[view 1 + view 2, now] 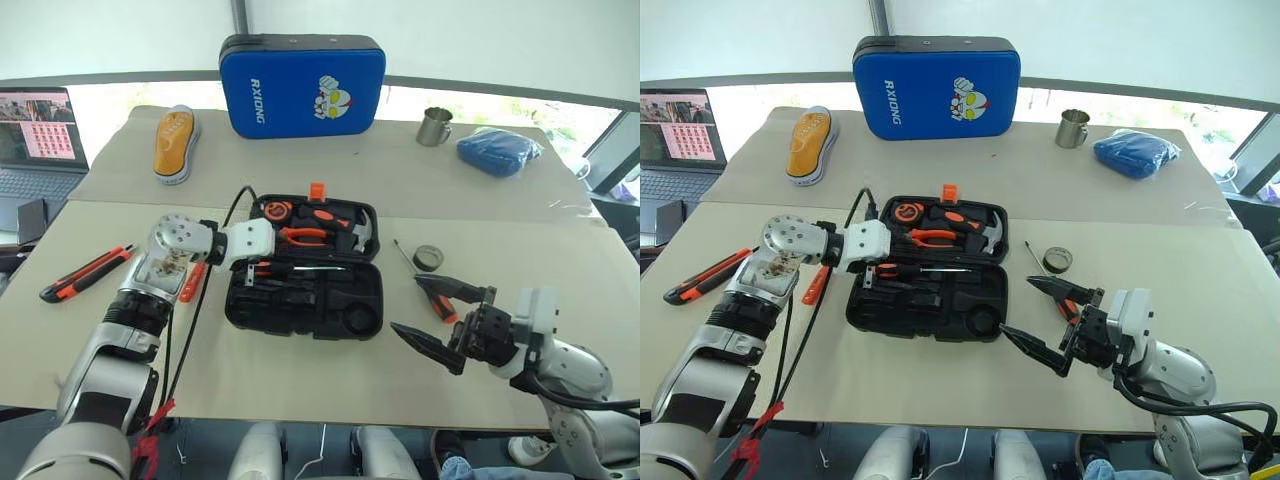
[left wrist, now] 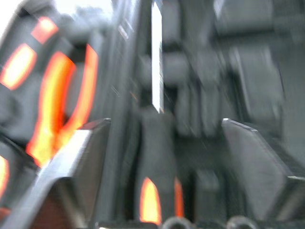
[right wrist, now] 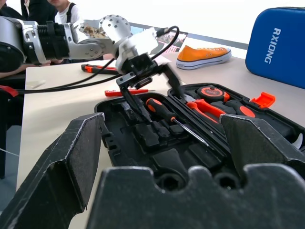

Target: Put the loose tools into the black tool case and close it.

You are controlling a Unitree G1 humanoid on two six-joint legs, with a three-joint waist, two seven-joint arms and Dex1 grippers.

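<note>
Beige desk (image 1: 300,385) carries the work. Left gripper (image 3: 145,78) hangs spread over the black tool case (image 1: 303,268) mid-desk, just above a screwdriver (image 3: 164,113) lying in its slot, seemingly just placed. Right gripper (image 1: 440,318) waits open near the front edge, beside the second screwdriver (image 1: 436,296) and tape roll (image 1: 427,257); fetching those looks next. The right wrist view alone shows the seated screwdriver clearly; the head views also show the utility knife (image 1: 85,274) at the left edge.

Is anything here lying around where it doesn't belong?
Yes. The black tool case lies open, yet a utility knife, a slim orange tester, a screwdriver and a tape roll lie loose on the table beside it. An orange shoe also seems odd among tools.
</note>
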